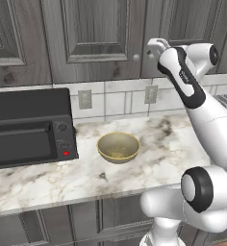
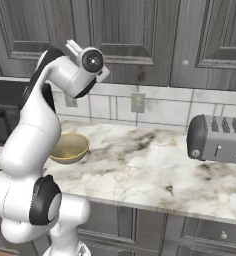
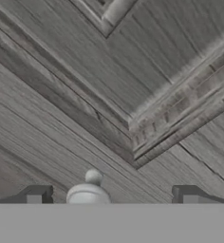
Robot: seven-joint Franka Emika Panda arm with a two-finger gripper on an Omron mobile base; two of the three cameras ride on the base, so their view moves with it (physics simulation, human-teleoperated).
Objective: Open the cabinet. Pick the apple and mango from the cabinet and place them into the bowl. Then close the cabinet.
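Left base view: cabinet across the top, both doors shut, two pale knobs close together at the lower door corners, left knob in plain sight, the other just beside the gripper. Arm rises from lower right and bends up to the doors, gripper at knob height, right against the door face; jaws hard to read from here. Bowl sits upright on the marble counter, in front of the tiled wall, just right of the black microwave; bowl looks empty. Two outlets on the tiles behind. Apple and mango can't be seen, doors closed.

Right base view: arm on the left, wrist raised to the cabinet bottom edge, fingers hidden behind the wrist. Bowl partly behind the arm, on the counter, well apart from the grey toaster at right. One knob on a shut door further right. Outlet on the tiles.

Hand view: close on the wood-grain door, raised panel corner mid frame. Pale round knob at bottom, between the two dark fingertips, nearer the left one. Gripper spread wide, tips clear of the knob on both sides, nothing gripped
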